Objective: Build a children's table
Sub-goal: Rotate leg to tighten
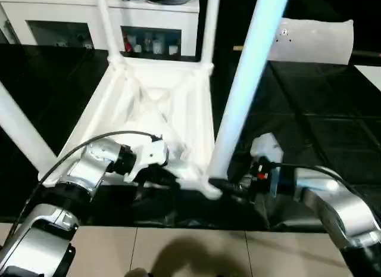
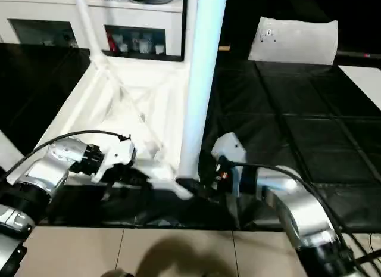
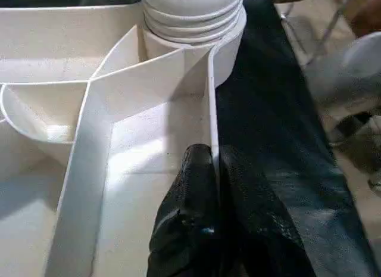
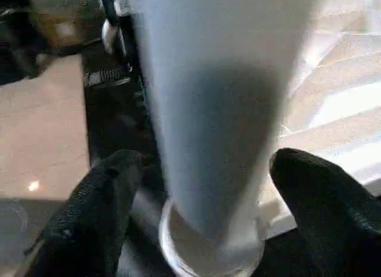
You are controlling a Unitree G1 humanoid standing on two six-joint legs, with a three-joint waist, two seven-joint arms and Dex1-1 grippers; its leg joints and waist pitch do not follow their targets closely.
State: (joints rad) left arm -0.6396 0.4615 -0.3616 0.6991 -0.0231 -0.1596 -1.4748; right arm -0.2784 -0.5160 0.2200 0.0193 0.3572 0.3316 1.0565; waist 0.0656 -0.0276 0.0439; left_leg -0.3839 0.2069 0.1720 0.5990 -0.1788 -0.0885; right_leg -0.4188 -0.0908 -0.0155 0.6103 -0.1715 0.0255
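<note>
My left gripper reaches in level, fingers clamped on the thin near rim of the upturned tabletop, white ribbed plastic on the black mat. My right gripper points sideways, fingers apart around the smooth tapered leg standing in the near corner socket.

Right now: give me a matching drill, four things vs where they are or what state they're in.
Things:
1. left gripper
2. right gripper
3. tabletop
4. flat sheet

States:
A. lying on the black mat beyond the table
B. fingers either side of the near right leg, at its base
C. underside up, legs standing in its corners
D. pinched on the tabletop's near edge wall

Pairs: 1-D, 2-B, 3-C, 4-A
</note>
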